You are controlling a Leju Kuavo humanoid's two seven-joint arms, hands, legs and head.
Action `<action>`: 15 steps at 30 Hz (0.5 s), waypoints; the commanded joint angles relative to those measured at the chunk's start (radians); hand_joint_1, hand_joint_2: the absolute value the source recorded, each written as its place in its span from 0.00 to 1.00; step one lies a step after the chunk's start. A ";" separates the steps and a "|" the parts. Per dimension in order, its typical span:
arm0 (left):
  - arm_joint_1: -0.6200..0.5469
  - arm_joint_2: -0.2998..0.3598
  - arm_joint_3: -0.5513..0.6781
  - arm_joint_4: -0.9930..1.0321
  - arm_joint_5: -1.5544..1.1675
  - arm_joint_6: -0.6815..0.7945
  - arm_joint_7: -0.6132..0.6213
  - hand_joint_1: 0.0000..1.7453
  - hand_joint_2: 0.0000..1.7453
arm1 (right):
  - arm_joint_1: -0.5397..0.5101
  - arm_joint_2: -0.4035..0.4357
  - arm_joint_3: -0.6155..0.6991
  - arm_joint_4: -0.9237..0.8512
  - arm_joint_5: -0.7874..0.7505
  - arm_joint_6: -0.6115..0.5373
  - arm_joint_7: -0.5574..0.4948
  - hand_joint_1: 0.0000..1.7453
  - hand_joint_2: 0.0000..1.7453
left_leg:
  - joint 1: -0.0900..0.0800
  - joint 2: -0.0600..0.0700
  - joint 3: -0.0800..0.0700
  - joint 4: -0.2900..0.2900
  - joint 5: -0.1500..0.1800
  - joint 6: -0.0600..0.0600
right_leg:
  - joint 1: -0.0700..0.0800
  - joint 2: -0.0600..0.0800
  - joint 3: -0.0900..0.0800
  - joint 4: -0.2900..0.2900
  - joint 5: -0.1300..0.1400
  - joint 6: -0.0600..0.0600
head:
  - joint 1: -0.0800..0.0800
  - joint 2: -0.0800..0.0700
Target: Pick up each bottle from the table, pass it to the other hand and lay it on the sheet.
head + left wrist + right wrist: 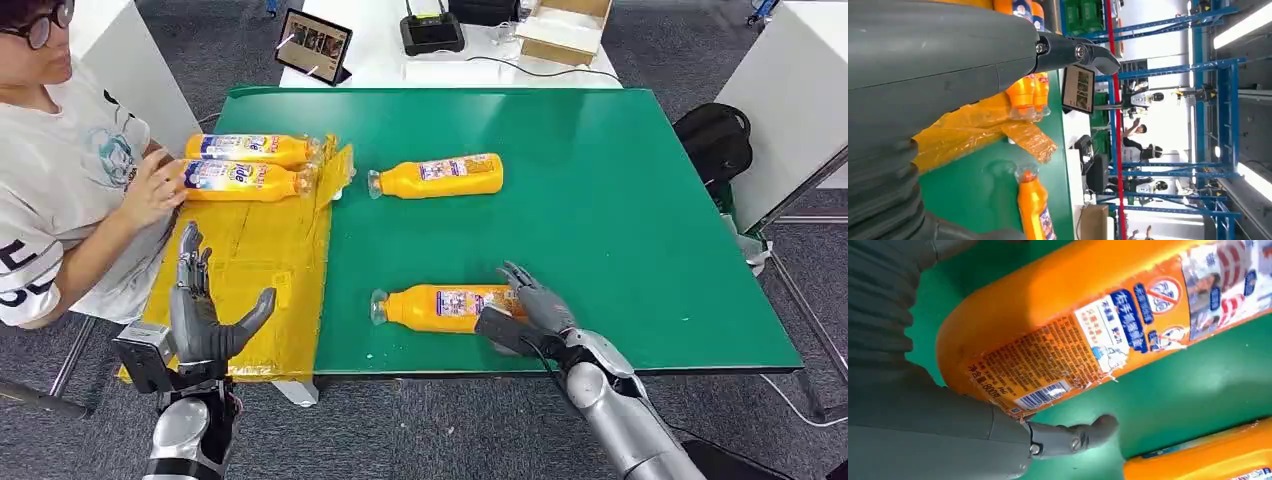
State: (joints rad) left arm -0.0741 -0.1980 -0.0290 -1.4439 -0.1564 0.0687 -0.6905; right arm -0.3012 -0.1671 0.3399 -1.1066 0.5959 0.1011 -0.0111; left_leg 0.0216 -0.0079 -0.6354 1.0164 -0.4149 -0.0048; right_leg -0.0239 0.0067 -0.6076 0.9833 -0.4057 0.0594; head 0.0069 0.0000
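Note:
An orange bottle (440,306) (1073,330) lies on its side near the front edge of the green table (600,200). My right hand (525,305) is at its base end, fingers reaching over it, thumb (1073,435) on the near side with a gap of table showing between. A second orange bottle (436,177) (1035,210) (1208,455) lies mid-table. Two more bottles (245,166) (1023,92) lie on the yellow sheet (260,270) (973,130); a person's hand (155,185) rests on them. My left hand (205,315) is raised over the sheet's near end, fingers spread, holding nothing.
A person (50,170) sits at the table's left, close to the sheet. Behind the green table, a white table carries a tablet (313,45), a black device (431,32) and a cardboard box (565,28). A black bag (715,140) lies on the floor at right.

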 commanded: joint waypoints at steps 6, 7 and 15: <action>-0.041 0.000 0.001 0.082 0.002 -0.002 0.005 0.00 1.00 | -0.042 -0.020 0.060 0.124 -0.002 0.008 0.010 0.00 1.00 | 0.000 0.000 0.004 -0.001 -0.001 0.001 | 0.001 -0.001 0.004 -0.002 -0.001 -0.002 | 0.000 0.000; -0.041 0.000 0.001 0.082 0.002 -0.002 0.005 0.00 1.00 | -0.042 -0.020 0.060 0.124 -0.002 0.008 0.010 0.00 1.00 | 0.000 0.000 0.006 -0.001 -0.001 0.001 | 0.001 -0.001 0.006 -0.002 -0.001 -0.003 | 0.000 0.000; -0.088 -0.003 -0.013 0.170 0.028 -0.018 0.017 0.00 1.00 | -0.267 -0.038 0.171 0.332 -0.064 0.146 0.007 0.00 1.00 | -0.001 0.002 0.004 -0.001 -0.001 0.001 | 0.000 0.001 0.003 -0.001 0.000 -0.002 | 0.000 0.000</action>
State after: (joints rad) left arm -0.0888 -0.1995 -0.0290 -1.4149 -0.1526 0.0656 -0.6836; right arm -0.3667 -0.1896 0.3800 -1.0391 0.5848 0.1328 0.0012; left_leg 0.0216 -0.0075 -0.6350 1.0164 -0.4149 -0.0047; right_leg -0.0239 0.0070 -0.6075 0.9833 -0.4054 0.0595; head 0.0069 0.0000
